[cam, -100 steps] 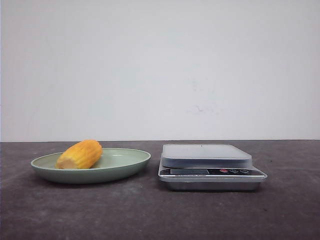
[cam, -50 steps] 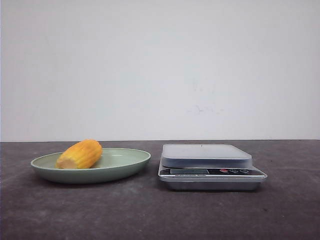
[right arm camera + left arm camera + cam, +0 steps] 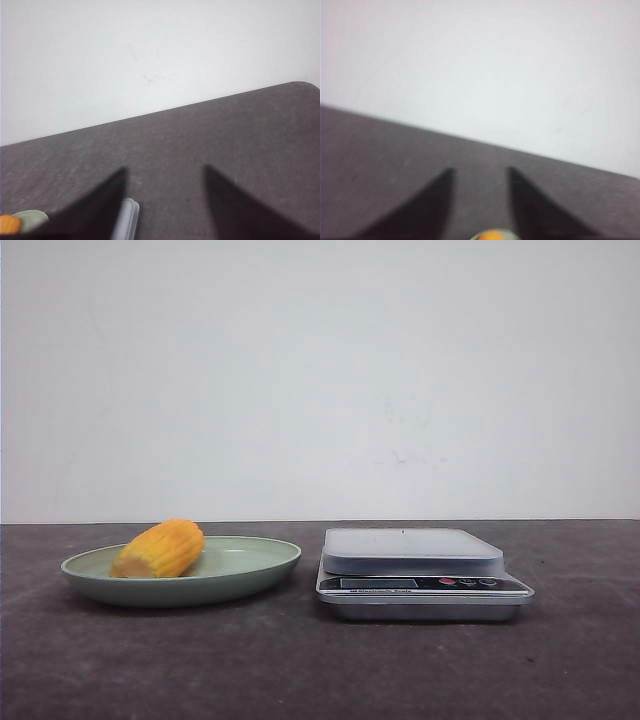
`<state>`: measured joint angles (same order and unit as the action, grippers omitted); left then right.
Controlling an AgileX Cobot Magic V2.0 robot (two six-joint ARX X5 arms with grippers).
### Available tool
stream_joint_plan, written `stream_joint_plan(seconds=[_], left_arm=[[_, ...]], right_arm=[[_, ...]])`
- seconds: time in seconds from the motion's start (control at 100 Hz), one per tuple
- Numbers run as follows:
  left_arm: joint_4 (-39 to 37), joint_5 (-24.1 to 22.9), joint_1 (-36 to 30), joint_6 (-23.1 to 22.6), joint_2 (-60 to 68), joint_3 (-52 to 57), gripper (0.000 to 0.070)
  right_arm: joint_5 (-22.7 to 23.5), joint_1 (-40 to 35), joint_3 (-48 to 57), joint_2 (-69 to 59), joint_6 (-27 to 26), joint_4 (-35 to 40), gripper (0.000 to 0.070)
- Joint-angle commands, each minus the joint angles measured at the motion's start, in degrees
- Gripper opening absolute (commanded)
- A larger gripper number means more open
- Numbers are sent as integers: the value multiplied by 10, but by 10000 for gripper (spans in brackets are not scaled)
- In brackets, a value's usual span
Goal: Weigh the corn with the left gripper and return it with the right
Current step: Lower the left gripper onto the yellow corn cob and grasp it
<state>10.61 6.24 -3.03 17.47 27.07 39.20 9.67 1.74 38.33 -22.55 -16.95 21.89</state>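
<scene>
The corn (image 3: 160, 549), a stubby yellow-orange cob, lies on its side in a pale green plate (image 3: 255, 562) at the left of the table. A silver kitchen scale (image 3: 420, 570) stands to the right of the plate, its platform bare. Neither gripper shows in the front view. In the left wrist view my left gripper (image 3: 480, 172) is open and empty above the dark table, with the corn (image 3: 492, 235) just showing at the frame edge between the fingers. In the right wrist view my right gripper (image 3: 165, 170) is open and empty, with a corner of the scale (image 3: 127, 217) beside one finger.
The dark grey table (image 3: 320, 670) runs up to a plain white wall (image 3: 320, 380). In the right wrist view the plate's rim (image 3: 32, 217) and a bit of the corn (image 3: 9, 224) show at the edge.
</scene>
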Motion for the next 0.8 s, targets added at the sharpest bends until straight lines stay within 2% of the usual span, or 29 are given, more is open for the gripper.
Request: stream_joint_plan(seconds=[0.0,0.04,0.13,0.26,0.33,0.46,0.58,0.79], left_arm=[[26,34,-1,-33,50,68,395],[60,58,-2,-56,83,109,395],[143,61,-17,-80,166,203,396],[198,58,-68,-84,266,289,396],[208,51,-96,-94,316,314,398],[213,1,-147,-96,402,322,408],[218,-24,-176,-92,485,322,408],[209,-42,-200,-77,619,322,405]], right_arm=[[14,-7,46,-21,24,12,460],[25,-12,70,-34,27,22,460],[37,-25,121,-61,28,40,461],[55,-40,176,-92,31,67,499],[55,-45,196,-104,42,84,519],[56,-53,213,-119,46,104,593],[55,-59,213,-120,52,116,594],[55,-62,213,-120,57,127,594]])
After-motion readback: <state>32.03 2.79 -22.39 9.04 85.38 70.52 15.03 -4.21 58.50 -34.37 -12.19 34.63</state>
